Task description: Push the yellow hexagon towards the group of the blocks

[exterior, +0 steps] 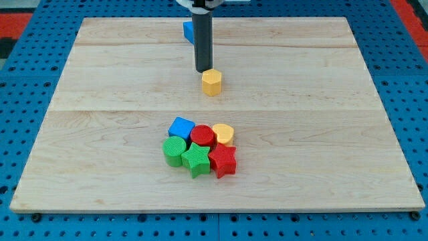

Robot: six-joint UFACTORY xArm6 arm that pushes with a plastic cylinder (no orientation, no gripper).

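The yellow hexagon point(212, 82) lies on the wooden board point(100, 100), above the view's middle. My tip point(203, 70) stands just at its upper left, touching or nearly touching it. Below, near the board's middle, is a tight group: a blue cube point(181, 127), a red cylinder point(202, 136), a yellow heart-like block point(223, 134), a green cylinder point(174, 150), a green star point(196, 160) and a red star point(223, 161). The hexagon is well apart from the group.
A blue block point(188, 31) lies near the board's top edge, partly hidden behind the rod. A blue pegboard surface point(33, 60) surrounds the board.
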